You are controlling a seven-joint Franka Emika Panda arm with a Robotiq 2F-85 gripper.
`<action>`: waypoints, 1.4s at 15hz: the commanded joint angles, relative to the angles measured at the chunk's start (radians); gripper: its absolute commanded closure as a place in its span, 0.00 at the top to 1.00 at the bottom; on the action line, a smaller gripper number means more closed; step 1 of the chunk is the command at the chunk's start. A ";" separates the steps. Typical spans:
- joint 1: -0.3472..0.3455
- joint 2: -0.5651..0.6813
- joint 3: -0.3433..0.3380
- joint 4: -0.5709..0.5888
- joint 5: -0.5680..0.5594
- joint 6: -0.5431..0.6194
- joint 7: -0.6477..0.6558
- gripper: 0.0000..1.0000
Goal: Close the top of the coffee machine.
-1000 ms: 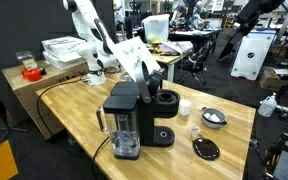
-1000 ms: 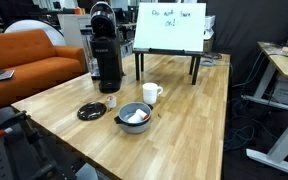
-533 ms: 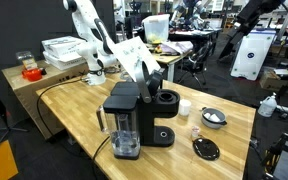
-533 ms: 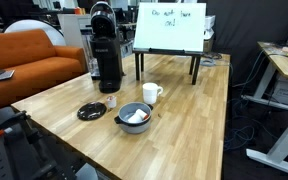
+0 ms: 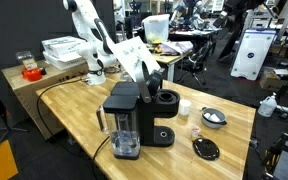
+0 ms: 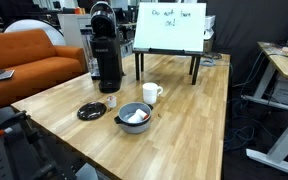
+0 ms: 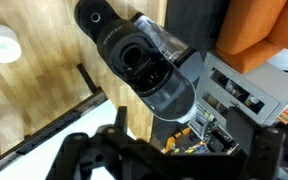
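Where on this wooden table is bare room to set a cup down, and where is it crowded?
Bare wood lies on the table between the white mug, the whiteboard stand and the edge at picture right in an exterior view. It is crowded around the coffee machine, black dish and bowl.

Another robot's white arm (image 5: 87,28) stands at the back in an exterior view. Its links climb high, then fold over and slope down and forward. In the wrist view your end effector (image 7: 169,165) comes in from the bottom edge, with the camera looking steeply down past it. Its dark fingers (image 7: 82,152) are spread wide, one to each side, with nothing held between them. The end effector itself cannot be made out in either exterior view.
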 commanded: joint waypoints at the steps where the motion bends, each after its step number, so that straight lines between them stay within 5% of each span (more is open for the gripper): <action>1: 0.040 0.127 0.018 0.087 0.158 0.017 -0.077 1.00; 5: 0.033 0.251 0.098 0.177 0.300 -0.002 -0.158 1.00; 7: 0.001 0.236 0.135 0.153 0.280 0.003 -0.130 1.00; 21: -0.014 0.269 0.166 0.190 0.351 0.024 -0.154 1.00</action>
